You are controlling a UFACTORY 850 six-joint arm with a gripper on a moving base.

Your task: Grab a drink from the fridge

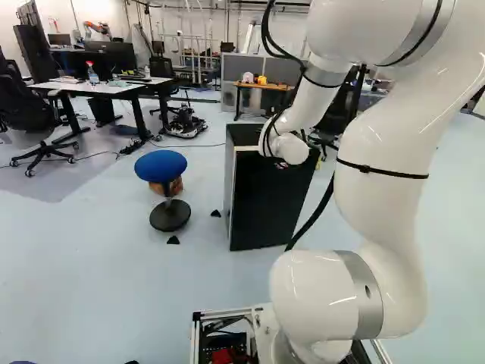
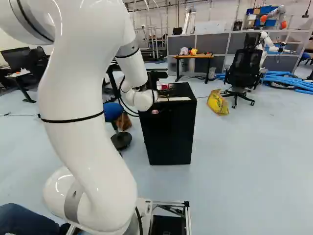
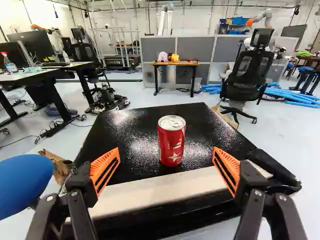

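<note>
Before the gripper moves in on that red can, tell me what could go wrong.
The open gripper has a finger to either side of the red can. Coming in off-centre, one orange pad could tip the can over. The fridge top looks smooth and shiny, so a light push might slide the can away. And if the gripper dips too low, its fingers may catch the pale strip along the near edge.

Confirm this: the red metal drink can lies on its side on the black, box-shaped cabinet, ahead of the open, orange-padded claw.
Not right: the wrist view shows the red metal can standing upright. The rest holds: it is on the black, box-shaped cabinet, ahead of the open, orange-padded claw.
</note>
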